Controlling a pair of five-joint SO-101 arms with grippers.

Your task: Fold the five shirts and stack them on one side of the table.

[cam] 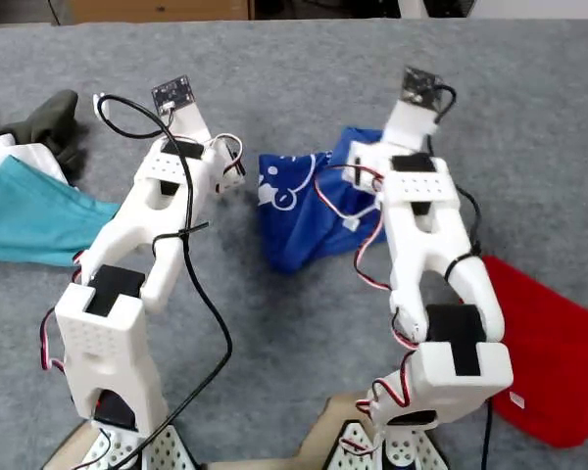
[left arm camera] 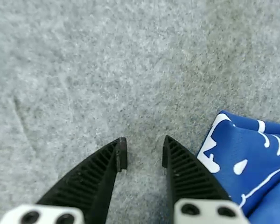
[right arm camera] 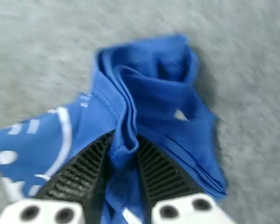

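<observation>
Grey table (cam: 294, 78); blue shirt (right arm camera: 168, 93) fold seemingly pinched between right jaws.

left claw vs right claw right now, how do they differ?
The left claw is open and empty; the right claw is shut on a fold of the blue shirt. The left claw sits over bare grey table beside the shirt's edge; the right claw is over the shirt itself. Both have black ribbed fingers.

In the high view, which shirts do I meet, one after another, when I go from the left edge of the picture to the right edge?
dark olive, white and teal shirts together -> blue shirt -> red shirt
</observation>
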